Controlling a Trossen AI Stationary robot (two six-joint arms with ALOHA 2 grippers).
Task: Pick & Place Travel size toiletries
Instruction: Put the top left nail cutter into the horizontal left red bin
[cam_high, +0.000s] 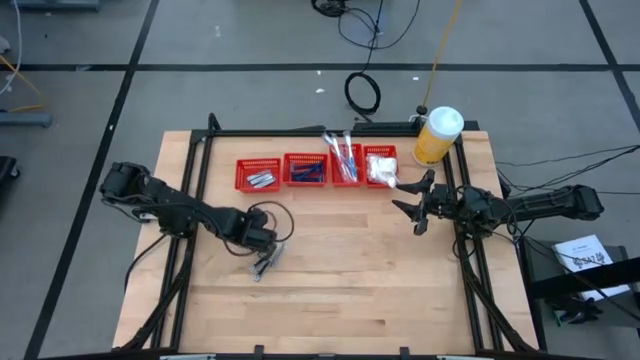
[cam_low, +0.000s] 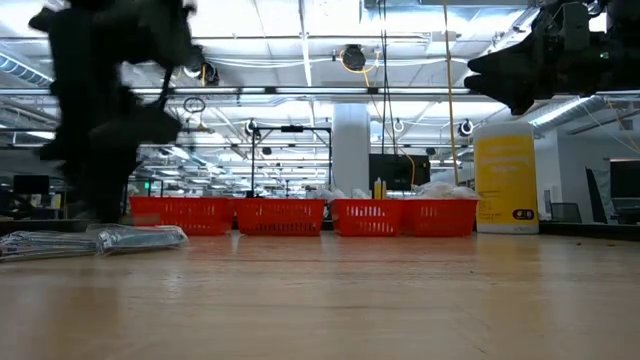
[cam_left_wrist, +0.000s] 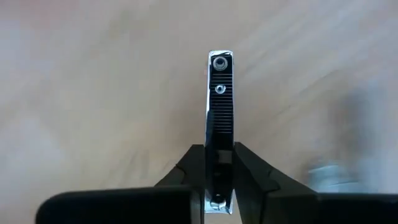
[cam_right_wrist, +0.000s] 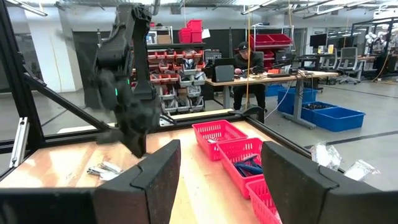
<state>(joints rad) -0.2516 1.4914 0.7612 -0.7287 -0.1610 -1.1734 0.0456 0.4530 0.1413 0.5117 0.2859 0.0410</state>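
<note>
We see the left gripper (cam_high: 262, 262) with its two dark fingers (cam_left_wrist: 220, 106) nearly closed and a thin silver-edged piece caught between them. The short silvery-grey tubes (cam_high: 266, 264) lie loose on the light wooden table (cam_high: 340, 290), just beside and below those fingertips; in the low view they rest flat on the boards (cam_low: 95, 241). The right gripper (cam_high: 417, 203) hovers with its fingers (cam_right_wrist: 155, 177) spread wide and empty, just in front of the end red mesh basket holding white clear-wrapped packets (cam_high: 381, 167). Beyond its fingertips stands the row of four red mesh baskets (cam_high: 314, 170), and off to their side the big yellow white-capped bottle (cam_high: 437, 135).
</note>
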